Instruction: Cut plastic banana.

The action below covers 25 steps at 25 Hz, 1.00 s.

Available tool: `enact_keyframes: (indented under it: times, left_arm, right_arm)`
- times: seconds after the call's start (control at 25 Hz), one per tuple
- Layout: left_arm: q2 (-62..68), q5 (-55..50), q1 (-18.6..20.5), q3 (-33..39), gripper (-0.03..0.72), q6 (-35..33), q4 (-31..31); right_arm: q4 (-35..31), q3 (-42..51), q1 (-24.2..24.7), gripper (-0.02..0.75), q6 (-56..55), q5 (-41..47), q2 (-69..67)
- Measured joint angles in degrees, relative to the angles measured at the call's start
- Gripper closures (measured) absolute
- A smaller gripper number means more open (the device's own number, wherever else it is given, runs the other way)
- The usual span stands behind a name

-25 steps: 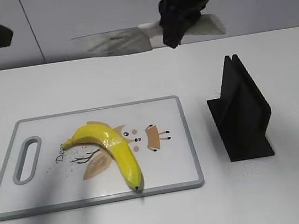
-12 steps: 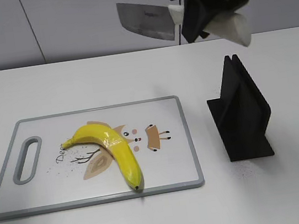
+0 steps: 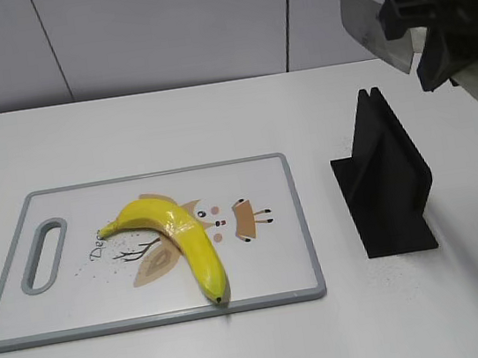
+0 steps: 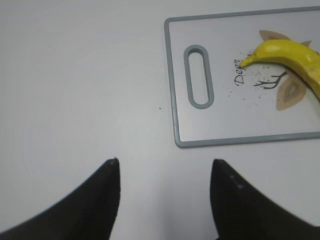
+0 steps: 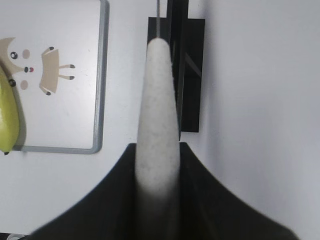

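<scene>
The plastic banana lies whole on the grey-rimmed cutting board, curved, its dark tip near the front edge; it also shows in the left wrist view and the right wrist view. My right gripper is shut on a knife's pale handle and holds the knife high at the right, blade up, above the black knife stand. My left gripper is open and empty over bare table left of the board; it is out of the exterior view.
The black knife stand sits on the white table right of the board. The board's handle slot is at its left end. A grey wall runs behind the table.
My right gripper has carried the knife from above the board's back edge rightward, to above the knife stand. The left arm has left the exterior view. The banana has not moved.
</scene>
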<state>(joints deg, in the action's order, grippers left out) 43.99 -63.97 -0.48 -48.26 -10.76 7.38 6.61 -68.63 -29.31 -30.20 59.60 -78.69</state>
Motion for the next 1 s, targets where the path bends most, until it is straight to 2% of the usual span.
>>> enact_keyframes:
  times: [0.44, 0.76, 1.0]
  left_arm:
    - [-28.04, -0.61, 0.00, 17.14, 0.132, 0.23, 0.00]
    - [-42.45, 0.43, 0.00, 20.07, 0.132, 0.40, -0.13]
    - [-44.17, 0.62, 0.00, 20.07, 0.133, 0.40, -0.19]
  right_arm:
    - [4.13, 8.33, 0.00, 0.580, -5.28, -8.11, 0.08]
    - [5.41, 8.40, 0.00, 0.580, -5.49, -9.93, 0.03]
    - [6.85, 9.40, 0.00, 0.580, -5.56, -10.40, -2.62]
